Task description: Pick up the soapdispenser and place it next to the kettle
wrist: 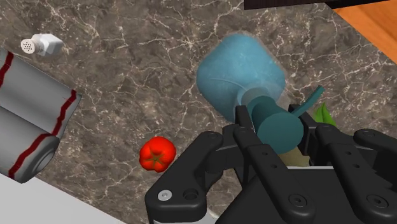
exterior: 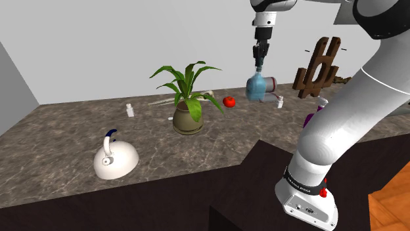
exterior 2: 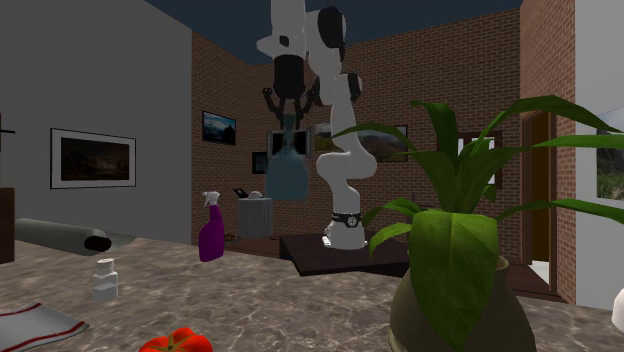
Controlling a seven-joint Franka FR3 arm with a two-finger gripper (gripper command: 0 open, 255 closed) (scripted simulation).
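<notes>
A pale blue soap dispenser [exterior: 255, 87] with a teal pump hangs in the air above the back of the marble counter [exterior: 66, 138], clear of the surface. My black gripper [exterior: 260, 59] is shut on its neck from above. In the wrist view the fingers [wrist: 244, 125] clasp the teal pump head, and the round bottle [wrist: 240, 75] extends beyond them. The second exterior view shows the dispenser [exterior 2: 288, 166] dangling under the gripper [exterior 2: 288, 112]. A white kettle [exterior: 114, 160] with a dark-tipped handle sits near the counter's front, far to the shoulder view's left of the gripper.
A potted plant [exterior: 188, 98] stands between kettle and gripper. A red tomato [exterior: 228, 102] lies beside it. Two small white shakers [exterior: 130, 110] [exterior: 280, 102], a purple spray bottle [exterior 2: 211, 230], a rolled grey towel [wrist: 32, 127] and a brown wooden ornament [exterior: 320, 65] share the counter.
</notes>
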